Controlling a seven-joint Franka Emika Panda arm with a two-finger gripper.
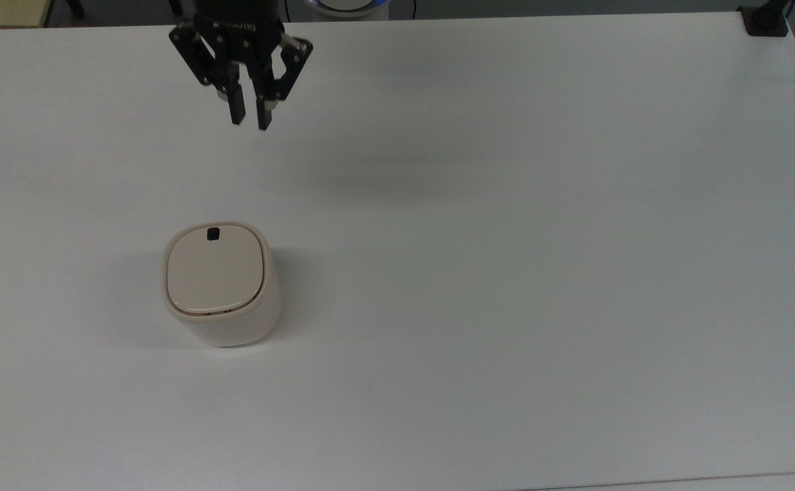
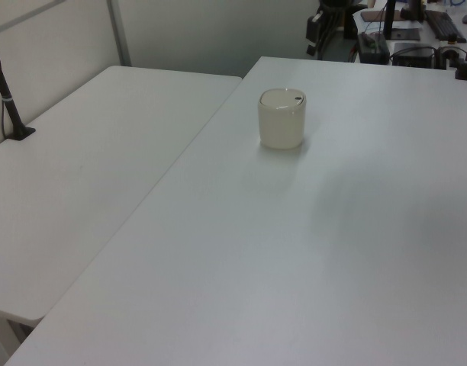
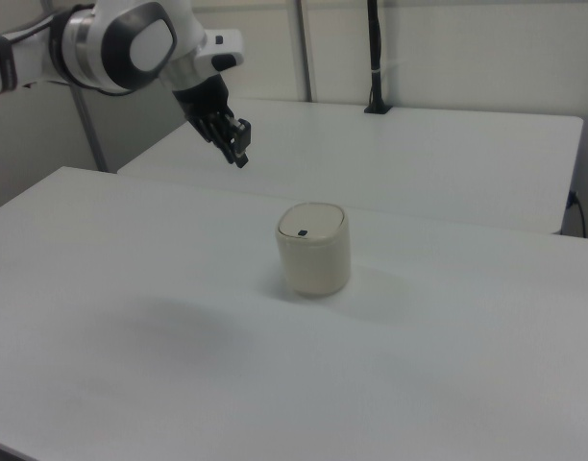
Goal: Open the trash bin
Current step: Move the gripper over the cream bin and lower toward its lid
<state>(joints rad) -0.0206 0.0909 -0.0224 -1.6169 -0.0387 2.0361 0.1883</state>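
In the top view the trash bin stands left of middle on the white surface, lid shut, its black latch at the far edge. It looks light, stiff and smooth, likely to slide; press the latch. Well apart above it hangs the pincer, its 2 fingers nearly together, holding nothing
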